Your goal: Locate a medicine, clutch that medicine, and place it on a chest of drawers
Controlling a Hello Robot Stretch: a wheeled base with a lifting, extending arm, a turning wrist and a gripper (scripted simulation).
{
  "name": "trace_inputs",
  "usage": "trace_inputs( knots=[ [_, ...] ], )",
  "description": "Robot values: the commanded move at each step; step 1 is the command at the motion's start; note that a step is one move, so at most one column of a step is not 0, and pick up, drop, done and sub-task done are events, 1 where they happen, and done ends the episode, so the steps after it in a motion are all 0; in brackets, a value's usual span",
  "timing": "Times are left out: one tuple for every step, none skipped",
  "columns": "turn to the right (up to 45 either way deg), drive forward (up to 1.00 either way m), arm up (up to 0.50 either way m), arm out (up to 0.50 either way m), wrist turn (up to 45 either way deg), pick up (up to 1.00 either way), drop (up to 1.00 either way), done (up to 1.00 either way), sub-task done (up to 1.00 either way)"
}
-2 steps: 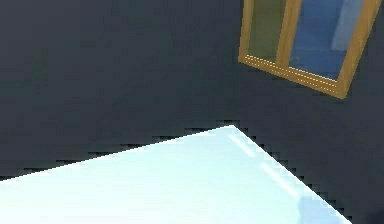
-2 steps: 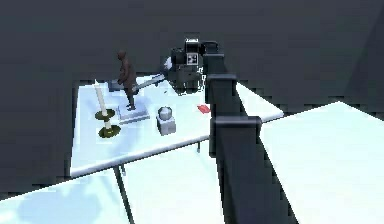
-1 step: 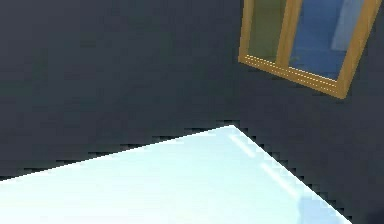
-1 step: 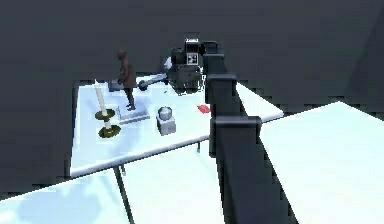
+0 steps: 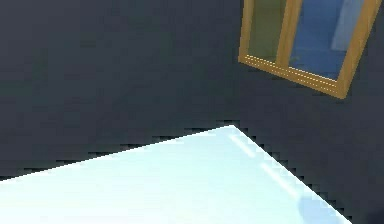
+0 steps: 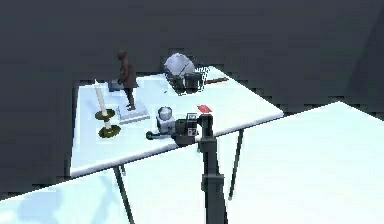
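arm side view: white table (image 6: 100, 152) on thin legs, bearing a dark statue (image 6: 126, 80), a candle (image 6: 100, 99) on a gold holder, a wire basket (image 6: 186, 72) with grey cloth, a small red thing (image 6: 205, 109) and, near the front edge, a small pale container (image 6: 165, 118), likely the medicine; gripper (image 6: 175, 130) at the end of the dark arm (image 6: 210, 175), just beside that container; contact impossible to tell, likewise any hold, with the container standing on the tabletop right at the gripper's far end. step in hand, as judged: reaching in for the grasp. to do well: set the gripper level with the container's body, not its top; approach slowly, to avoid knocking it toward the statue; once secure, lift straight up before drawing back over the table edge. forward view: dark wall (image 5: 110, 70), wood-framed window (image 5: 300, 45), pale floor (image 5: 170, 185).
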Motion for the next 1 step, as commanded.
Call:
trace_inputs(
  knots=[
    [0.0, 0.00, 0.00, 0.00, 0.0, 1.00, 0.00, 0.00, 0.00]
  ],
)
